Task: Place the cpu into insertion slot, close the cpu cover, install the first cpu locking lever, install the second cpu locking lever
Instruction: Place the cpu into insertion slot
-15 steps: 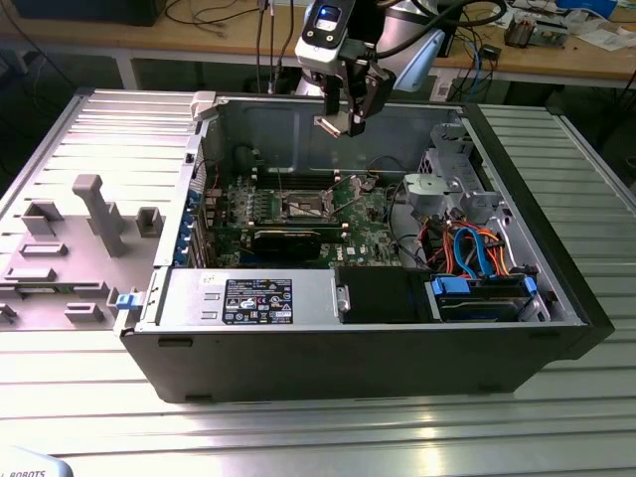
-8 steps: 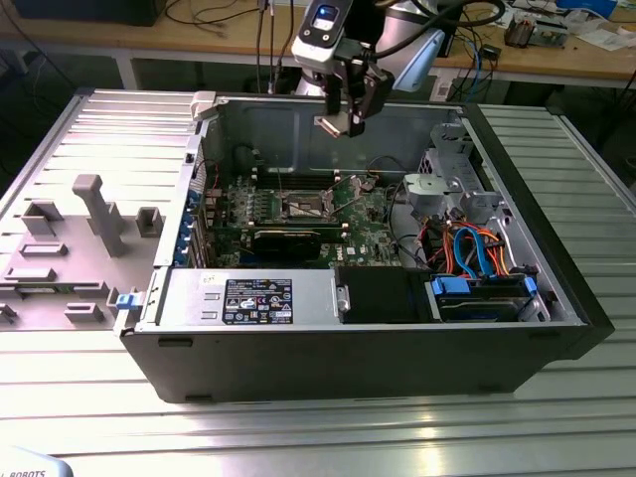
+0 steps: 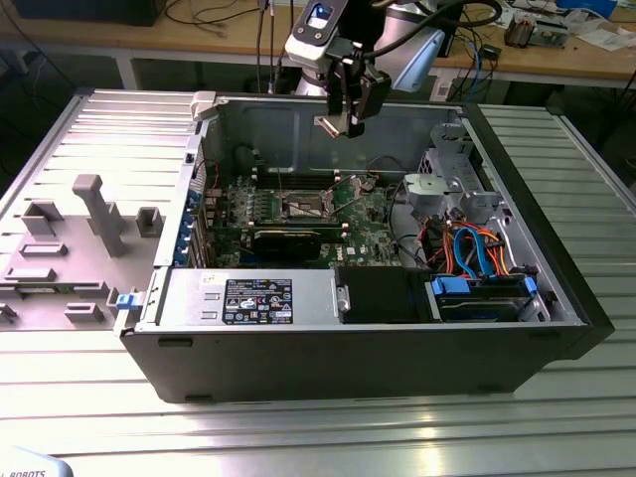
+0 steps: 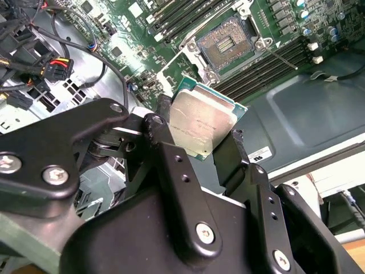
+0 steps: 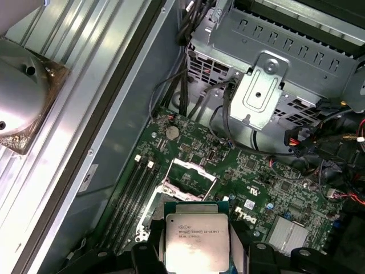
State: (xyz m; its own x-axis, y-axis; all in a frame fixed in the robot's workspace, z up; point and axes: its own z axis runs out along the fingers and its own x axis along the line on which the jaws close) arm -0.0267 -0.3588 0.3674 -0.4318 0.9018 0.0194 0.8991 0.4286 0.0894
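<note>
Ribbed grey metal table (image 3: 596, 179): recorded beneath all other items. Black open-sided computer case (image 3: 348, 363): laid flat on the table with its interior exposed. Grey moulded fixture tray (image 3: 60, 248): placed beside the case, toward the exterior view's left. Grey robot arm (image 3: 397, 40): reached down over the case from the far side. Green circuit board (image 3: 368, 234): seated on the case floor, with long black memory slots (image 4: 268, 63) running alongside the socket. Perforated silver drive cage (image 5: 268, 85): mounted next to the board, with bundled cables near it. Black two-fingered gripper (image 4: 199, 125): held well above the board, its fingers (image 4: 236, 142) closed against opposite edges of the chip. Small square insertion slot with dark centre and silver rim (image 4: 227, 43): found uncovered and unoccupied near the middle of the board. Thin silver cpu cover frame (image 5: 197, 165): appeared swung up off the socket in the first wrist view. Small flat square cpu with dull silver-grey top (image 4: 205, 117): clamped between the fingers, metal face outward, suspended in the air above the board and well apart from the socket.
</note>
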